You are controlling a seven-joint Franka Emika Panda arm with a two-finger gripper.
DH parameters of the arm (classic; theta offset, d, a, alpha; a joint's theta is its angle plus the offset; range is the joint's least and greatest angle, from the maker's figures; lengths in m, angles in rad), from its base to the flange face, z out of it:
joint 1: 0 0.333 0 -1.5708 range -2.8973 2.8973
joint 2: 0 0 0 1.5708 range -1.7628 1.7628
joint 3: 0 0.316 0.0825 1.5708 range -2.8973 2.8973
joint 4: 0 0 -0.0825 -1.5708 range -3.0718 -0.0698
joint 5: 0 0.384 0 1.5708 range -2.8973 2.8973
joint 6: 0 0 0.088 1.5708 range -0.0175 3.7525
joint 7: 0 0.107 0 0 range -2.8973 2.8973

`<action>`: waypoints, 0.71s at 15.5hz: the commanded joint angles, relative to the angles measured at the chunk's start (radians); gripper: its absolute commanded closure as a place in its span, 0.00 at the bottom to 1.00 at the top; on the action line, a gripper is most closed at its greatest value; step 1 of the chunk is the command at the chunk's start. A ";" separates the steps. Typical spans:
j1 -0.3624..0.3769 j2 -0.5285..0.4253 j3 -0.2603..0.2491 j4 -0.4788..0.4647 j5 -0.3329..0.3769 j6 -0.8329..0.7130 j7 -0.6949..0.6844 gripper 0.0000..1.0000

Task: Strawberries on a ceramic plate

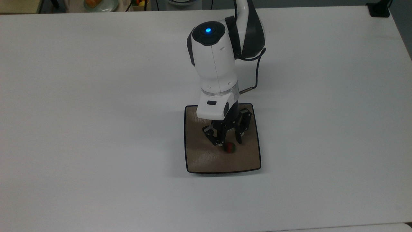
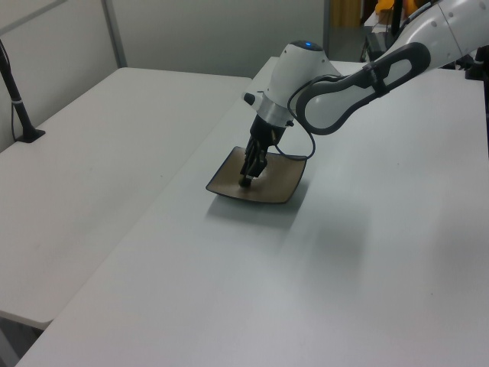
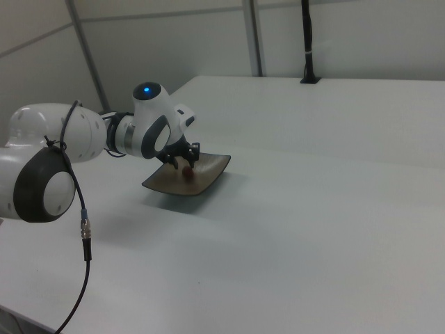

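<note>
A: Top view. Strawberry [image 1: 229,147] lies on the ceramic plate [image 1: 199,158], red body with a bit of green on one side, a little toward the top view's right of the plate's middle. Gripper [image 1: 229,142] is directly above it, fingers spread.

B: How wide?

A: Wider than the berry. One fingertip [image 1: 219,143] sits just beside the berry on the top view's left, the other clear of it on the top view's right. The berry lies at the tips' level and slightly toward the bottom of the picture from them, not clamped. Whether the left tip touches it, I cannot tell.

B: Left view adds what?

A: Height. The gripper [image 2: 246,180] points down with its tips low over the plate [image 2: 276,186], only slightly to the left view's left of the plate's middle. The arm [image 2: 348,80] reaches in from the upper right of the left view. The berry itself is too small to make out there, lost behind the fingers.

B: Right view?

A: The berry [image 3: 186,171] reads as a small red spot resting on the plate [image 3: 208,177], just below the gripper [image 3: 183,165]. The plate's dished, upturned edge shows here, which the top view flattens. White table [image 1: 96,112] around it; the plate sits flat.
</note>
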 commanded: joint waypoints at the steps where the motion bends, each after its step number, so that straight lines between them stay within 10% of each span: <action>1: 0.000 -0.038 -0.007 -0.027 -0.019 0.018 0.023 0.00; 5: 0.005 -0.162 -0.013 -0.085 -0.018 -0.046 0.028 0.00; 11: -0.010 -0.410 -0.076 -0.084 -0.018 -0.532 0.105 0.00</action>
